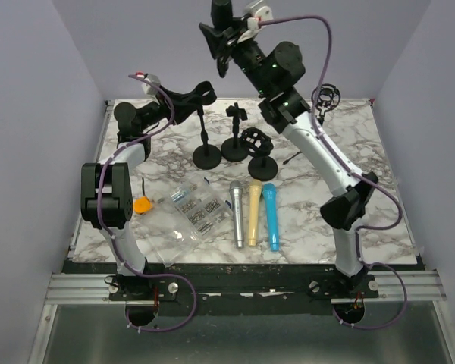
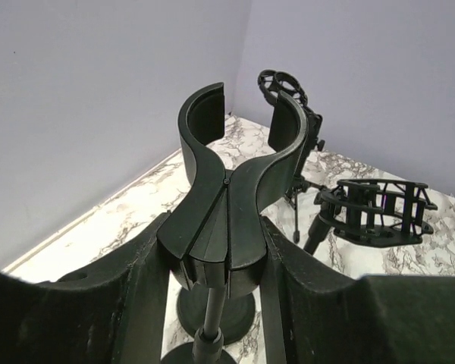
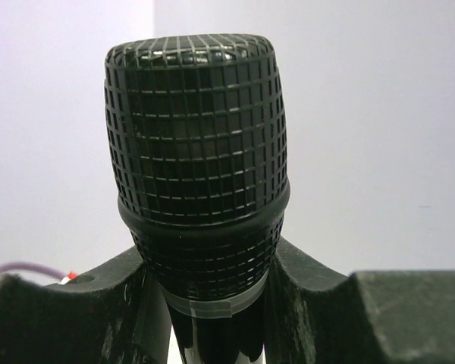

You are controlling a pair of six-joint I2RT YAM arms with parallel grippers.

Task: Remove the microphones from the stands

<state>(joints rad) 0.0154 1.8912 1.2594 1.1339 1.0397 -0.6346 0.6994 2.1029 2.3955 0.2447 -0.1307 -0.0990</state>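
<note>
The marble table fills the middle of the top view. The right arm rises from the lower right and stretches steeply to the upper centre of the frame, well above the table. The left arm climbs the left side, folds at the elbow and reaches toward the upper middle.

The right gripper points up. In its wrist view its jaws are partly spread and pinch the neck of the black microphone, just below the mesh head. The microphone sits upright, high at the top of the frame, well apart from the stand.

The left gripper has its jaws pressed against both sides of the mic clip at the top of that stand. The clip's U-shaped arms stand open.

A shock-mount stand is just right of it. Silver, beige and blue microphones lie side by side at lower centre.
</note>
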